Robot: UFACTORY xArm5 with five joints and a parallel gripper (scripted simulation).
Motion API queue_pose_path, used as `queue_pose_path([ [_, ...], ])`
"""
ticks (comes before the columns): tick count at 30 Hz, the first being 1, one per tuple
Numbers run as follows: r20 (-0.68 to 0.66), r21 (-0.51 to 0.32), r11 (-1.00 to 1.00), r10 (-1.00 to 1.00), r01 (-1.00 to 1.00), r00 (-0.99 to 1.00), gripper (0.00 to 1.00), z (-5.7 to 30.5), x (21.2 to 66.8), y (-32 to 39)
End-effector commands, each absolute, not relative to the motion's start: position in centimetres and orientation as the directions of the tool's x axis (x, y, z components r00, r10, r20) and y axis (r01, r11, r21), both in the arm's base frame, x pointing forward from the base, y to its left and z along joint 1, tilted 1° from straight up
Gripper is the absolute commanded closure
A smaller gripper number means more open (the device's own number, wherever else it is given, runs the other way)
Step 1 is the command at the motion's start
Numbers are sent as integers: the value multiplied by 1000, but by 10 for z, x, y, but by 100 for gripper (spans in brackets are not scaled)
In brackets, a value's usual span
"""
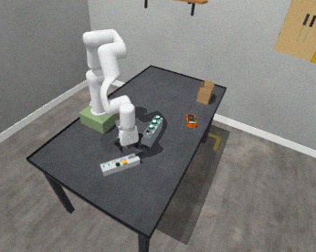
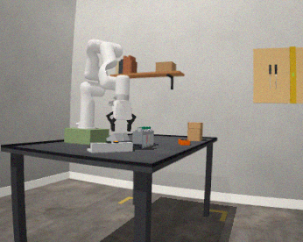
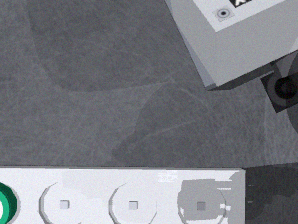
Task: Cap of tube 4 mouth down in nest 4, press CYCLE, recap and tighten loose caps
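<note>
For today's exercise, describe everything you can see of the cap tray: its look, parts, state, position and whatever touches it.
The cap tray is a long, flat, light grey block lying on the dark table, in front of the open gripper and apart from the decapping station. The top view shows an amber spot glowing on it. The wrist view shows three shallow round nests with small square centres, seemingly empty, and a green cap at the left edge. Nothing but the table and the green cap touches it.
</note>
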State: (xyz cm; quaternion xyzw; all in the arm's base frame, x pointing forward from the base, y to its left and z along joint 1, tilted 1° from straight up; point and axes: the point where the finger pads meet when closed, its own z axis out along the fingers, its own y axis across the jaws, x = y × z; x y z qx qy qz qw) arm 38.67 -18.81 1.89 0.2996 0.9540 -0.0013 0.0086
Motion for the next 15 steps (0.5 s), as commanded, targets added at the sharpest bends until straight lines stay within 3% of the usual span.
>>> queue_pose_path([
  [1, -11, 12, 822, 570, 570, -822, 0, 17, 411, -215],
  [15, -12, 12, 822, 570, 570, -822, 0, 13, 455, -272],
])
